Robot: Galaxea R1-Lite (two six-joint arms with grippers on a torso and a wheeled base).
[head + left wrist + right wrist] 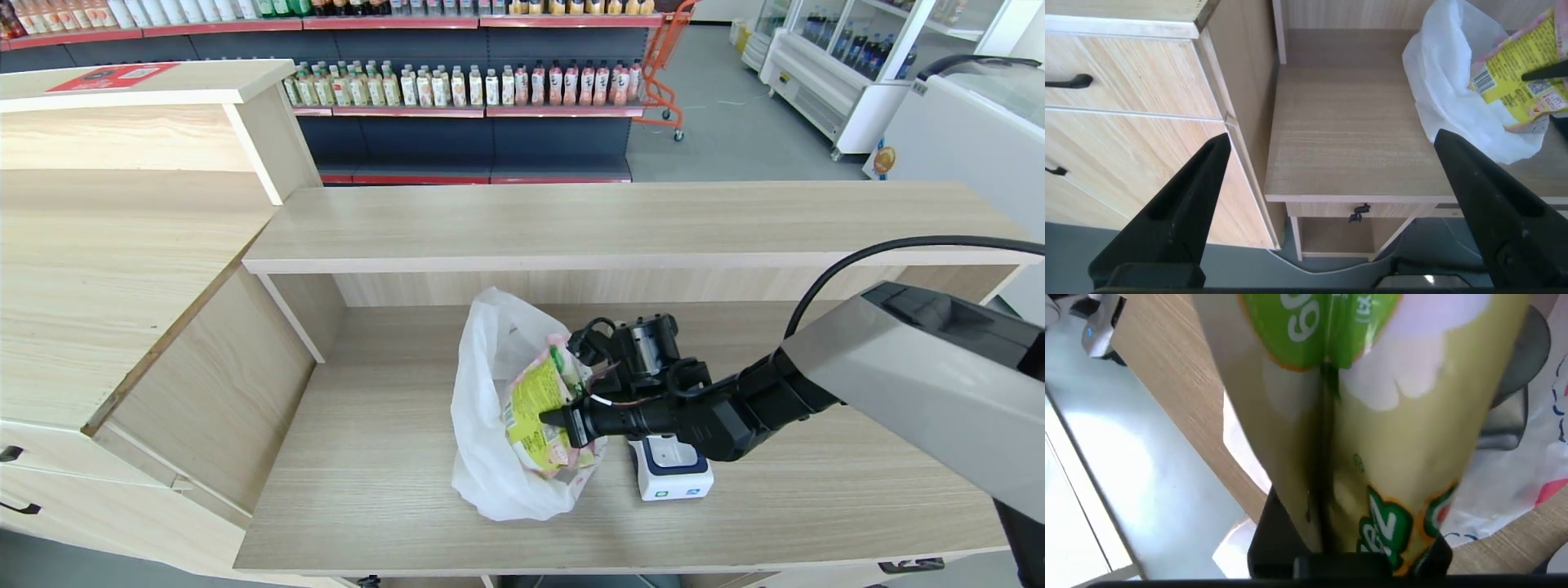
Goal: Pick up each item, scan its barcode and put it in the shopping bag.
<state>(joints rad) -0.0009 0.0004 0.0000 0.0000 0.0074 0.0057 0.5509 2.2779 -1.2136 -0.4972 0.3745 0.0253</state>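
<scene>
the right pincer (563, 418) grips the yellow snack packet (535, 408) at the mouth of the white shopping bag (482, 465) on the surface (384, 498). the left pincer (1333, 143) hangs wide (nothing in it). the risk: the limp bag may fold, so the packet, once released, slides out.

Shop, convenience-store kind. Long shelf racks (555, 139) stocked with rows of bottled drinks (457, 86) behind the checkout. Glass-fronted coolers (841, 57) and a chest freezer (971, 114) at far right, orange trolley (665, 65) in the grey-floored aisle. Light-wood cashier table (392, 490) with raised ledge, white scanner unit (671, 478) and plastic shopping bag (478, 425) on it
</scene>
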